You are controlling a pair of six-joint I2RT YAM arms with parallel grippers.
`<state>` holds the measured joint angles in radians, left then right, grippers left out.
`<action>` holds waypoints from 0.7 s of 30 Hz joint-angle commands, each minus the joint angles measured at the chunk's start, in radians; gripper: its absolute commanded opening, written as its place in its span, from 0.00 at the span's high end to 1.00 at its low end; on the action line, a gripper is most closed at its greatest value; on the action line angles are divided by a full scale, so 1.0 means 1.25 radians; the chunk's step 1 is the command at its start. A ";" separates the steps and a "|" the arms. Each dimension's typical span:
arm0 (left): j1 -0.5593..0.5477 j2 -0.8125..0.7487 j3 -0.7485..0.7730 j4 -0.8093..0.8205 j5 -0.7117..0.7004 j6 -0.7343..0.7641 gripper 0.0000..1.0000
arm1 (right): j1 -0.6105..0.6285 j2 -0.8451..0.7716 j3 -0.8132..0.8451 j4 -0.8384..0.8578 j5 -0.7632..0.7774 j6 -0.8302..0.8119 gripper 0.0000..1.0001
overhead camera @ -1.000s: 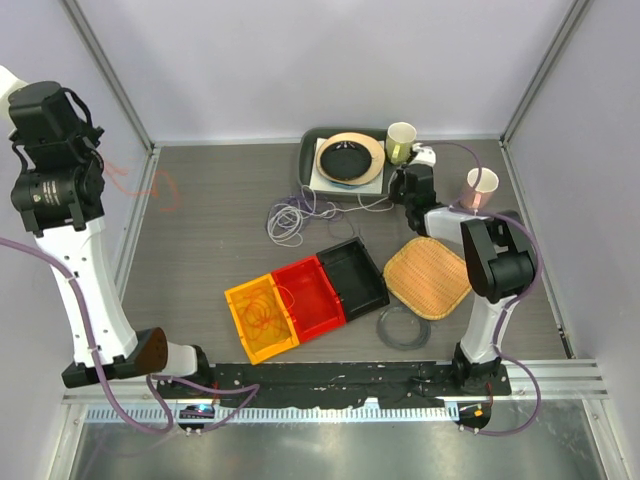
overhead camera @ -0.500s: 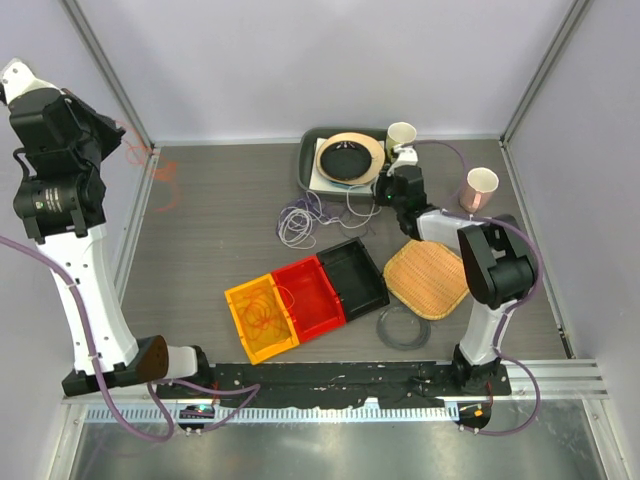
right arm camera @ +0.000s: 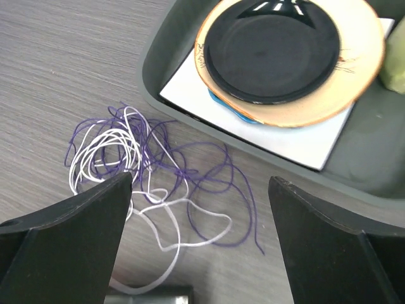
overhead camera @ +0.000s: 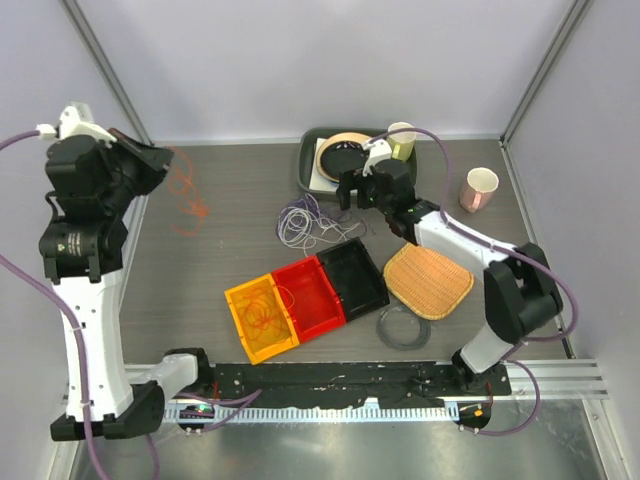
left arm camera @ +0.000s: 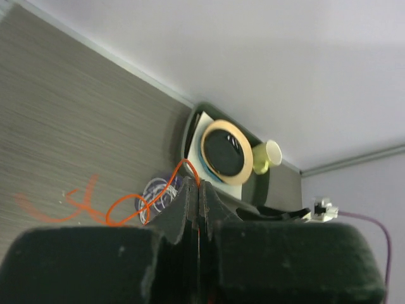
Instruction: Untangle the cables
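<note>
Orange cable (overhead camera: 186, 196) at far left, pinched between the closed fingers of the left gripper (overhead camera: 152, 160), which is raised close to the left wall. In the left wrist view the wire runs up into the pressed-together jaws. Its loose end hangs, blurred, in the air above the table (overhead camera: 220, 250) beside the left edge. Bare tabletop lies between it and the next cluster.

Centre: purple and white cables (overhead camera: 300, 222) in one loose tangle, flat on the table, just in front of the grey tray's left corner. A few strands reach toward the tray rim. Nearer the arm bases, a yellow bin (overhead camera: 233, 308) holds a second orange coil (overhead camera: 262, 314).

Right gripper (overhead camera: 352, 192) hovers over the tangle's right side, jaws spread wide, holding nothing, with the tray edge just behind it.
</note>
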<state>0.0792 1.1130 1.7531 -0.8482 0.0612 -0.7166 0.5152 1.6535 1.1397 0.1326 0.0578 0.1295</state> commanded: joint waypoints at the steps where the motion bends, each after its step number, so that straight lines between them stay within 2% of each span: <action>1: -0.104 -0.009 -0.081 0.015 -0.013 -0.017 1.00 | 0.012 -0.135 -0.041 -0.086 0.087 0.016 0.05; 4: -0.158 -0.047 -0.135 -0.005 -0.037 -0.029 1.00 | 0.012 -0.252 -0.131 -0.089 0.102 0.050 0.05; 8: -0.242 -0.124 -0.240 0.013 -0.038 -0.059 1.00 | 0.014 -0.394 -0.243 -0.066 0.052 0.082 0.04; 12: -0.285 -0.176 -0.271 -0.042 -0.042 -0.086 1.00 | 0.014 -0.544 -0.336 -0.050 0.060 0.105 0.04; 16: -0.299 -0.219 -0.270 -0.094 -0.043 -0.085 1.00 | 0.014 -0.624 -0.375 -0.036 0.089 0.104 0.04; 21: -0.299 -0.242 -0.262 -0.135 -0.078 -0.066 1.00 | 0.014 -0.650 -0.394 -0.030 0.090 0.101 0.04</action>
<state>-0.2890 0.8112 1.4033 -0.9668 0.0010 -0.8078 0.5282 0.8631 0.6556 0.0406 0.1513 0.2432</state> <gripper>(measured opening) 0.012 0.962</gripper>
